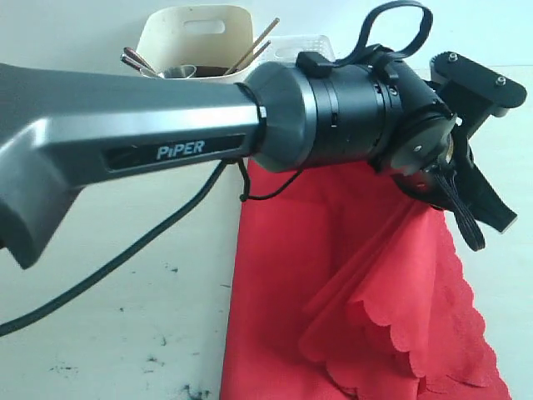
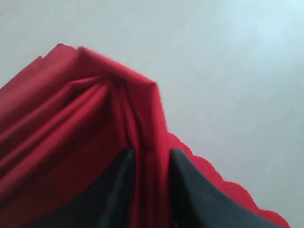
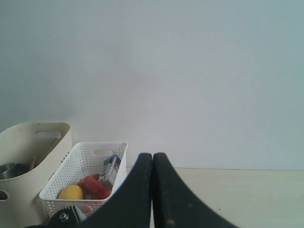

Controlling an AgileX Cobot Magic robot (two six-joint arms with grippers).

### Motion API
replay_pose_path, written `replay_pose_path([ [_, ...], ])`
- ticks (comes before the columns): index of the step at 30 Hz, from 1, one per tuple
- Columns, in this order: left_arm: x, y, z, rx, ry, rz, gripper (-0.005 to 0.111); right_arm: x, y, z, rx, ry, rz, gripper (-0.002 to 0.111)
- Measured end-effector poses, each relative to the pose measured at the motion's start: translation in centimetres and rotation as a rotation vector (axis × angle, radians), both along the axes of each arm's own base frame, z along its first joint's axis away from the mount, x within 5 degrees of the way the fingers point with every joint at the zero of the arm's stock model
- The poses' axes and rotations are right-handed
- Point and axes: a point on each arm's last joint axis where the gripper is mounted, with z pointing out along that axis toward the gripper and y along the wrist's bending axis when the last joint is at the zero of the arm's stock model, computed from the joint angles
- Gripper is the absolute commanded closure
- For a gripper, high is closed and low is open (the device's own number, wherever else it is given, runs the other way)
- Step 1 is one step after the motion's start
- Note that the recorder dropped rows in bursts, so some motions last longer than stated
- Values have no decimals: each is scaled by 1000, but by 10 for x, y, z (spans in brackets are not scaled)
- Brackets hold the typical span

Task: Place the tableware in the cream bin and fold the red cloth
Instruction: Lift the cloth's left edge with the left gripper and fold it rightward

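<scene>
The red cloth (image 1: 333,267) is seen as soft matt fabric. The cream bin (image 1: 165,43) is made of smooth plastic.

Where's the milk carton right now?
Right wrist view: milk carton sits in the white perforated basket, beside the cream bin, near the lemon.

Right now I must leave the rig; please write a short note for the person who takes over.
Left end effector: opening around a lifted fold of the red cloth.
Right end effector: shut, holding nothing.
Done: chopsticks and steel cup sit in the cream bin; other tableware not confirmed.
Left: finish folding the cloth, only partly folded.
</scene>
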Motion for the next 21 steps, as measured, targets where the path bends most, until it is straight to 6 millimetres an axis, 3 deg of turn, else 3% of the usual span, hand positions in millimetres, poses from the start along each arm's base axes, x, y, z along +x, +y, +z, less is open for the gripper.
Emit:
replay_pose_path([
  [4,1,-2,-1,-11,-5,-2,2,0,0,0,0,0,0,108],
  [7,1,-2,5,-23,-18,-5,5,0,0,0,0,0,0,108],
  [10,3,7,20,38,-67,-9,22,0,0,0,0,0,0,108],
  [11,5,13,25,76,-80,-1,34,0,0,0,8,1,0,108],
  [13,12,28,38,144,-88,35,65,0,0,0,28,4,-1,108],
  [15,21,44,49,192,-77,82,105,1,0,-1,39,12,-2,108],
  [18,36,70,55,246,-67,143,104,10,4,-9,37,75,12,108],
  [21,39,90,41,302,-38,163,104,26,16,-19,14,207,86,108],
])
